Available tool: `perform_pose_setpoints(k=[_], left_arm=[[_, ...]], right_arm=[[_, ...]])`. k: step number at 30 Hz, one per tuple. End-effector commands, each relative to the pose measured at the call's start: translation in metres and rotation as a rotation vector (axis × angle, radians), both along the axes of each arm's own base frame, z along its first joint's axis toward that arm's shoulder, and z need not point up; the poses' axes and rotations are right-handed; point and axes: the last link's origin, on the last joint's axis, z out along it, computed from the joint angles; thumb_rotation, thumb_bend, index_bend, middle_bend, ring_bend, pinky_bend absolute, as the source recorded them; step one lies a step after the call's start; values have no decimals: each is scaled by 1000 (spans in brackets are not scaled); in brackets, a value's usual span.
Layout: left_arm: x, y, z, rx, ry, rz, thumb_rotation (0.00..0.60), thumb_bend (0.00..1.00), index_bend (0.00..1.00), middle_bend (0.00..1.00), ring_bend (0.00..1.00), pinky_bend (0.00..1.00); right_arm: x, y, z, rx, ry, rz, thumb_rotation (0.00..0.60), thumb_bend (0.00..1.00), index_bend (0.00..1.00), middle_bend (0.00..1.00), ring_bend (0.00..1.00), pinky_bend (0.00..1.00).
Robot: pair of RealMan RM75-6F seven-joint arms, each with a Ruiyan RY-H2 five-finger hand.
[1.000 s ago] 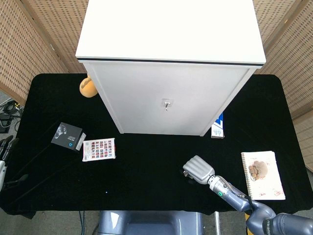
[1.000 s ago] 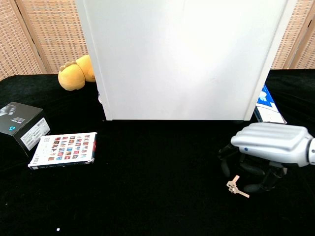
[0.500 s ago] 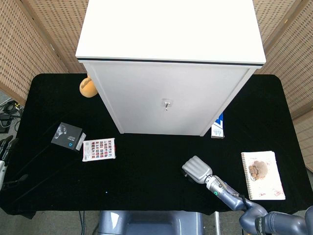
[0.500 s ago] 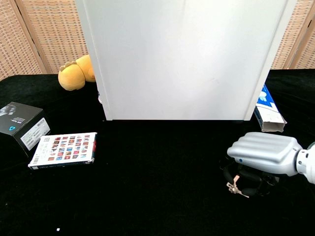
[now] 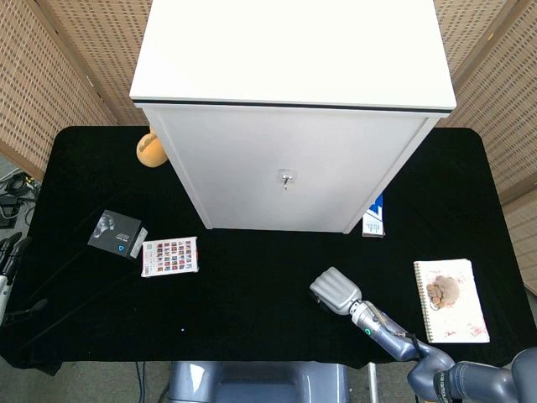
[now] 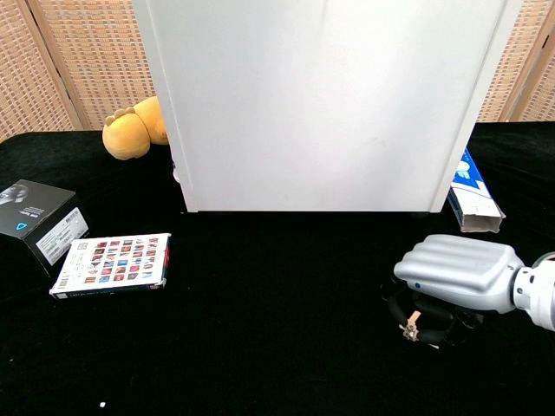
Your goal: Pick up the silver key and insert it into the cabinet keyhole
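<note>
Chest view shows the right hand (image 6: 457,279) in front of the cabinet (image 6: 321,104), fingers curled down around the silver key (image 6: 414,323). Mostly hidden beneath the palm, the key gives no clear direction.

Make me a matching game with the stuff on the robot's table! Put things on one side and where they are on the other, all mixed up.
Things
1. silver key
2. yellow plush toy
3. spiral notebook
4. black box

Places
A. at the cabinet's back left corner
B. near the table's right edge
C. under the right hand
D. far left, beside the colourful card pack

Pairs: 1-C, 2-A, 3-B, 4-D
</note>
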Motion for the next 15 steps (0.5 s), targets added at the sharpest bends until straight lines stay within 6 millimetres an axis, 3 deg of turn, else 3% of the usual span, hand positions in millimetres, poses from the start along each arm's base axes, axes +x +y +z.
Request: perform_pose_setpoints(k=[1,15], left_arm=[[0,0,0,0,0,0,600,0,0,0,0,0],[0,0,1,2,-2,2,600,0,0,0,0,0]], right_arm=[[0,-1,-2,-3,8,14,600,517,551,873,874,1000],[0,0,-7,0,23,36,600,530,558,873,874,1000]])
